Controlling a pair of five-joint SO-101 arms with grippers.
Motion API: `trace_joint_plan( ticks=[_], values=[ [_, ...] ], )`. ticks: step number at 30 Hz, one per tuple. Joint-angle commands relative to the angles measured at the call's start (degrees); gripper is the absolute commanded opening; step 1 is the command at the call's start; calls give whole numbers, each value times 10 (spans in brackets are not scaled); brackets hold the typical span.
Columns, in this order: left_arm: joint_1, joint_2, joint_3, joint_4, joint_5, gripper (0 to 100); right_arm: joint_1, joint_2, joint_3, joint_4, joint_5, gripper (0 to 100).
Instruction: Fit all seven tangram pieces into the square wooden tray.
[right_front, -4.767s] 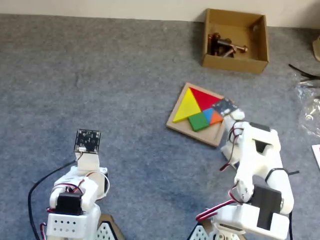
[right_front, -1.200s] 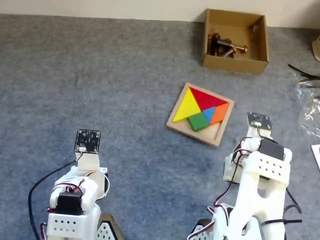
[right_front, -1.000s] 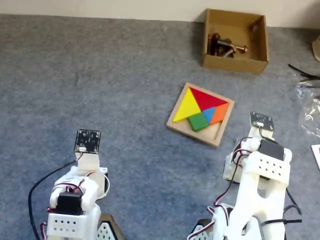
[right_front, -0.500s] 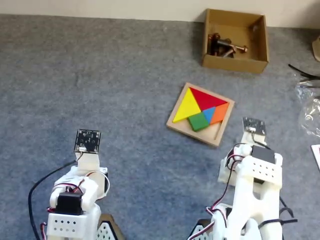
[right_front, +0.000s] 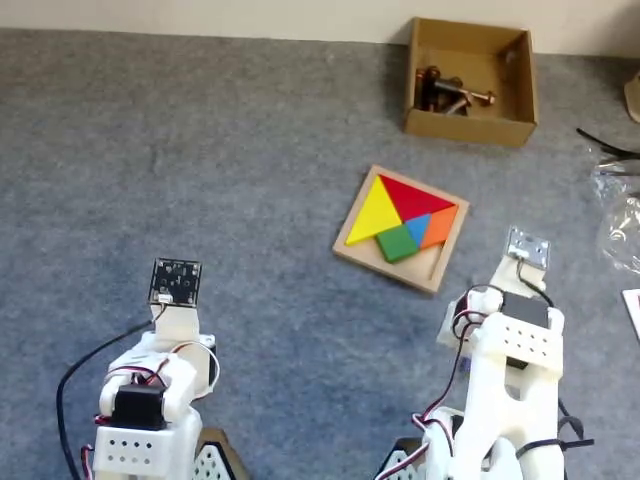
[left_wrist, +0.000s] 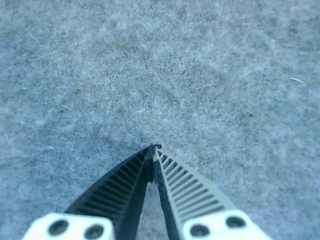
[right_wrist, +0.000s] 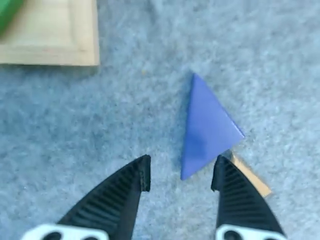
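The square wooden tray (right_front: 434, 268) lies mid-table, holding a yellow triangle (right_front: 372, 212), a red triangle (right_front: 412, 194), a small blue piece (right_front: 418, 226), an orange piece (right_front: 437, 230) and a green square (right_front: 396, 243). Its corner (right_wrist: 60, 35) appears in the right wrist view. On the carpet beside the tray lies a blue-violet triangle (right_wrist: 206, 125), with a tan piece (right_wrist: 250, 175) peeking from under it. My right gripper (right_wrist: 181, 176) hovers open just before this triangle, one finger on each side of its tip. My left gripper (left_wrist: 153, 149) is shut over bare carpet, far from the tray.
A cardboard box (right_front: 470, 80) with metal parts stands at the back right. Cables and clear plastic (right_front: 618, 200) lie at the right edge. Grey carpet (right_front: 180, 150) stretches wide on the left.
The right arm pulled back from the tray, then swung slightly left and back right again beside the tray's lower right side. The left arm has stayed still.
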Motion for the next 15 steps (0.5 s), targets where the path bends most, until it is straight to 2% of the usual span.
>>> trace_joint_plan(
  ticks=[1, 5, 15],
  values=[
    [9, -4, 11, -2, 4, 5, 10, -8, 18, -29, -39, 199],
    [9, -4, 11, -2, 4, 5, 40, -8, 34, -65, -44, 199],
    [9, -4, 11, -2, 4, 5, 44, -8, 33, -82, -47, 199]
  ],
)
